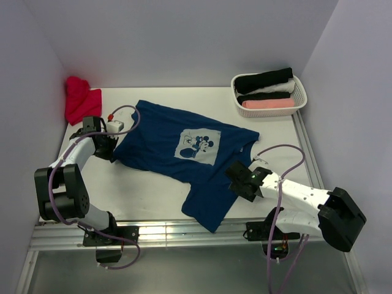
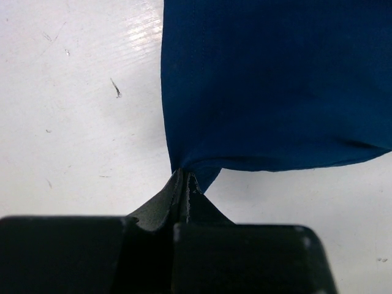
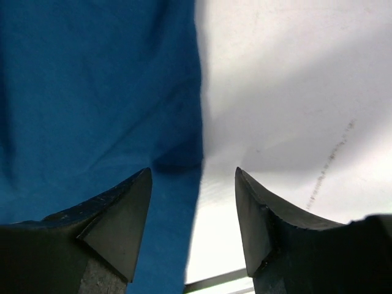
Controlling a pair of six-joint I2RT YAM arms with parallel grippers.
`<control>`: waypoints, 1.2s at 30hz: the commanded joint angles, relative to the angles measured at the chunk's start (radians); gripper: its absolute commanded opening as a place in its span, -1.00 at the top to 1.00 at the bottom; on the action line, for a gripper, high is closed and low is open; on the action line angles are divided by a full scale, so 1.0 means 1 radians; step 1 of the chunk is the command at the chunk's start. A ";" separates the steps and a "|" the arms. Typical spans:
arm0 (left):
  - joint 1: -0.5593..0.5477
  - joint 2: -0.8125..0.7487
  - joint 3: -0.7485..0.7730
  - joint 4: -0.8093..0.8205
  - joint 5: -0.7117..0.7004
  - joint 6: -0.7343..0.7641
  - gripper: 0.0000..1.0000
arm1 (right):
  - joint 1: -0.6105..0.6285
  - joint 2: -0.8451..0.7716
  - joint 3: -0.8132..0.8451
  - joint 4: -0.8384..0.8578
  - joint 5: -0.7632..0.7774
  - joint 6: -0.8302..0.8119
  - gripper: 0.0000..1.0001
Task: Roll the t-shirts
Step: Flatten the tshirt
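- A navy t-shirt (image 1: 184, 159) is lying spread on the counter (image 1: 147, 190).
- Four rolled shirts (image 1: 264, 79) are sitting in a basket (image 1: 299, 98).
- A red shirt (image 1: 79, 98) is lying crumpled far left.

Overhead wide — wrists close on t-shirt (image 1: 159, 131).

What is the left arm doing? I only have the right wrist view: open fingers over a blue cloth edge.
Observer: The left gripper is shut on a corner of the navy t-shirt.
Operator: Is the shirt rolled at all?
Observer: No. It lies spread out, print up, skewed across the table.
Operator: Any other shirts waiting?
Observer: One red t-shirt, bunched up in the far left corner.
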 commanded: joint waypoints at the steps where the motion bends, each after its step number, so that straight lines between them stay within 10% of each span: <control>1: 0.007 -0.020 0.022 -0.012 0.027 0.024 0.99 | -0.016 -0.002 -0.015 0.069 0.024 0.019 -0.26; 12: 0.007 -0.021 0.021 -0.017 0.027 0.025 0.99 | -0.029 0.054 -0.061 0.174 -0.010 0.022 0.11; 17: 0.009 -0.026 0.019 -0.012 0.024 0.025 0.99 | -0.028 0.031 -0.044 0.137 0.019 0.020 0.88; 36: 0.038 -0.160 0.027 -0.122 0.102 0.146 0.99 | -0.074 -0.350 0.306 -0.294 0.168 -0.110 1.00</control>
